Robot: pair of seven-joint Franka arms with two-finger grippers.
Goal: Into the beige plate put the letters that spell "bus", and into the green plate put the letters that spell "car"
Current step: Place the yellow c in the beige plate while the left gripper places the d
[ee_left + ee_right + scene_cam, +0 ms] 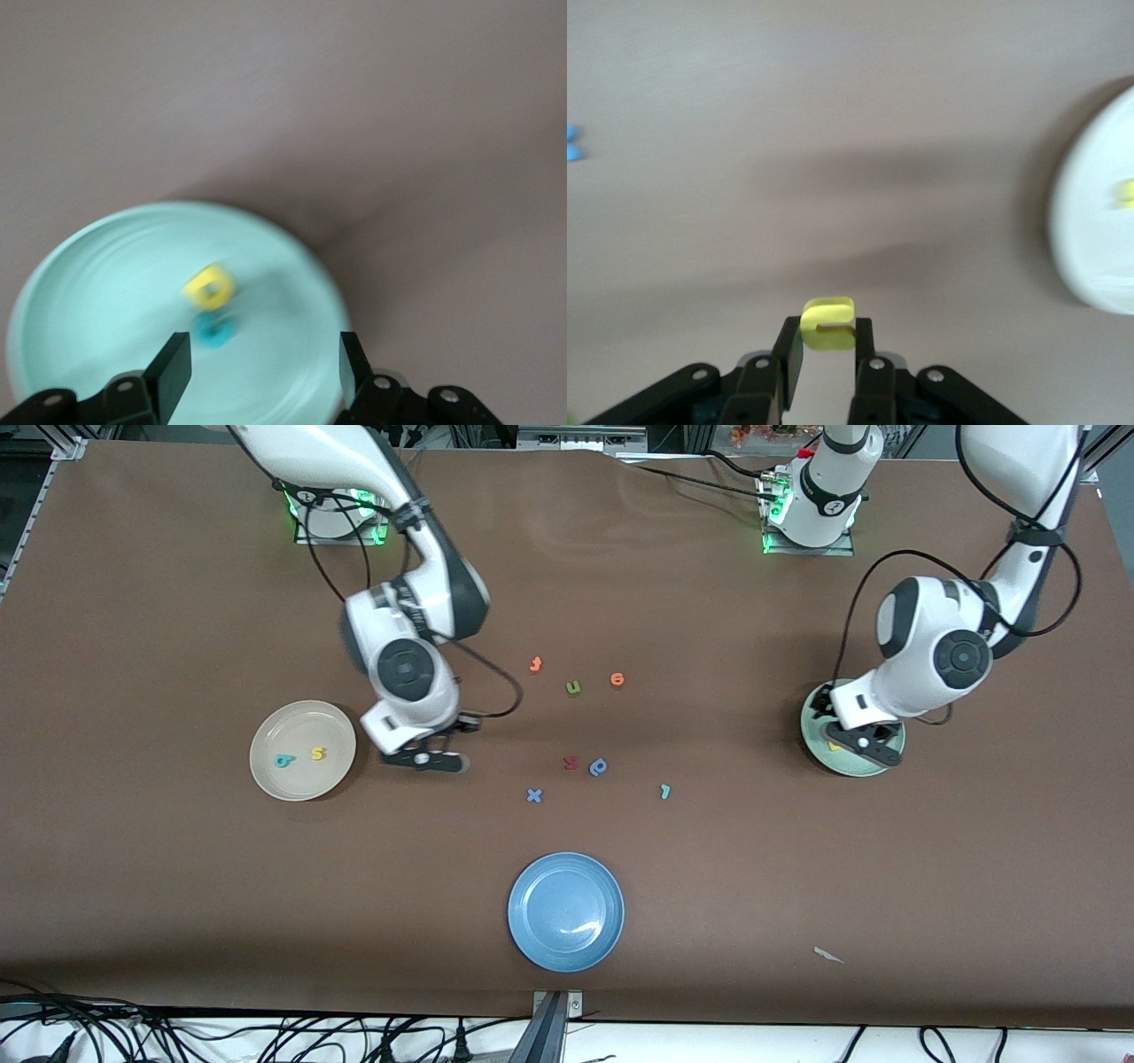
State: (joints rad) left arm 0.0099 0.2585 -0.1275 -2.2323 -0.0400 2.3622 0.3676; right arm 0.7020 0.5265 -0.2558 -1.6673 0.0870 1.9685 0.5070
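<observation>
On the brown worktop (177, 602), the job looks a little over half finished. Toward the right arm's end, the beige plate (341, 731) already holds the teal b (283, 761) and the yellow s (318, 754). The right end effector (828, 350) is over bare worktop just beside that plate, its fingers pinched on the yellow u (827, 323), so "bus" lacks only this last letter.

Toward the left arm's end, the left end effector (261, 359) hangs over the green plate (80, 292) with its fingers spread apart and nothing between them. Below it in the plate lie the yellow a (210, 287) and a teal letter (214, 328), blurred but probably the c. That leaves the teal r (664, 791) out on the worktop between the plates, well apart from the green one.

Other pieces near the middle are not wanted: the green u (573, 686), two orange letters (535, 663), a red one (570, 763), the darker blue looped letter (599, 767) and the blue x (533, 795). Nearest the front camera, the blue plate (532, 868) holds nothing.

By my reading, two placements remain: the u into the beige plate, then the r into the green.
</observation>
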